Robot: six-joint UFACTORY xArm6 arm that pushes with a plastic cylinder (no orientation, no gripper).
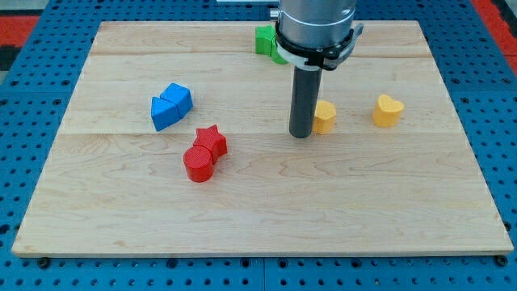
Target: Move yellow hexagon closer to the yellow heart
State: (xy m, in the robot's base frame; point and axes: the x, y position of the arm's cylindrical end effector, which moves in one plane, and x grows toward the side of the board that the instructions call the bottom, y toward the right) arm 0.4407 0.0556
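The yellow hexagon lies right of the board's middle, partly hidden behind my rod. My tip rests on the board just left of the hexagon, touching or nearly touching its left side. The yellow heart lies a short way to the hexagon's right, apart from it, at about the same height in the view.
Two blue blocks sit together at the left. A red star touches a red cylinder below it. Green blocks sit near the view's top, partly hidden by the arm. The wooden board rests on a blue pegboard.
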